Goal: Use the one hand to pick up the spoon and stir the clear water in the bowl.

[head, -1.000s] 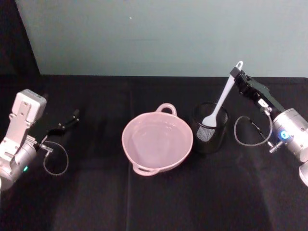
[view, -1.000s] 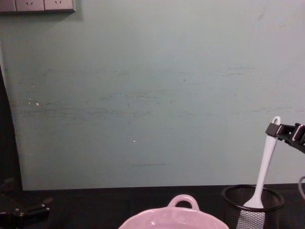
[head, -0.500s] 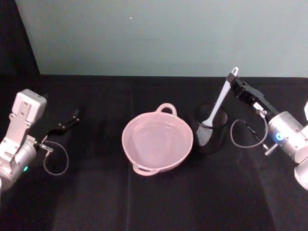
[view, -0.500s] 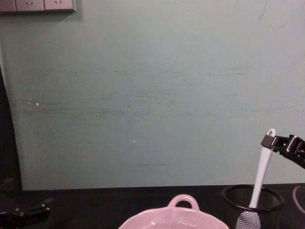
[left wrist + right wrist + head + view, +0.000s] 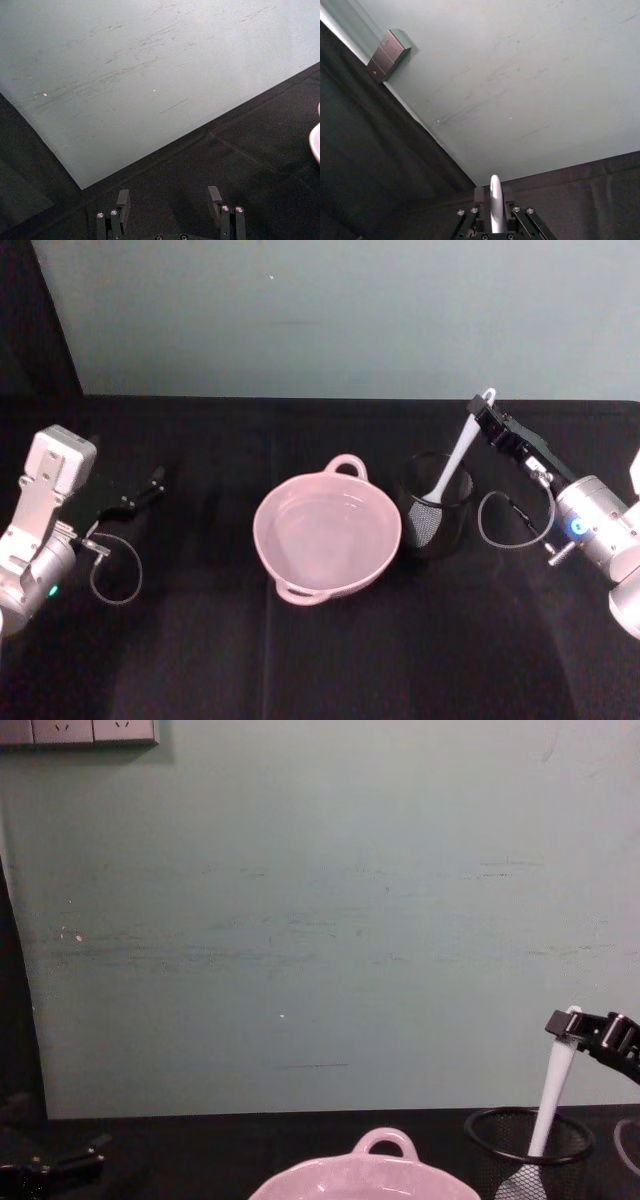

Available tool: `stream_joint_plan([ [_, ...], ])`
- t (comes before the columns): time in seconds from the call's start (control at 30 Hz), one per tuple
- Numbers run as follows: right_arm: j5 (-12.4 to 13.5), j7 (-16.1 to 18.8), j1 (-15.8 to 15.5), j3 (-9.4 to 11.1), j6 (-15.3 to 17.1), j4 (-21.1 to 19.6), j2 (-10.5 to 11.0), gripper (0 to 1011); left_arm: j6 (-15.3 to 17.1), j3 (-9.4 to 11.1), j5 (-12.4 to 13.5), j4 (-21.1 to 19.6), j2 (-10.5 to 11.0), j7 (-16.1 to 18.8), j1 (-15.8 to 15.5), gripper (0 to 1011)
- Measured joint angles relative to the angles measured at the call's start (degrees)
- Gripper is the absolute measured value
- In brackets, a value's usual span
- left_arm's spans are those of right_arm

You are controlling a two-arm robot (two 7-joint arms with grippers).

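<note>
While opening around the spoon near its handle top, the right pincer is letting it go, tilted, blade sitting in the mesh cup; bowl lying leftward. Left pincer is idling spread, far off.

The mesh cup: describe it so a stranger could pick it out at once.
On the black table, find the pink bowl at the centre. The mesh cup stands just to its right, dark and see-through, with the white spoon in it, being released by the right gripper.

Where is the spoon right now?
The spoon stands blade-down in the black mesh cup, right of the pink bowl; the right gripper is opening around its handle top.
</note>
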Motion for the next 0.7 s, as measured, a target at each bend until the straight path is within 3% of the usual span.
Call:
stream_joint_plan([
  [0.3, 0.3, -1.8, -1.5, 0.1, 0.2, -1.8, 1.0, 502, 0.0, 0.0, 0.0, 0.0, 0.0, 0.0, 0.0, 1011],
  [0.7, 0.7, -4.9, -7.9, 1.5, -0.3, -9.4, 3.8, 857, 0.0, 0.0, 0.0, 0.0, 0.0, 0.0, 0.0, 1011],
])
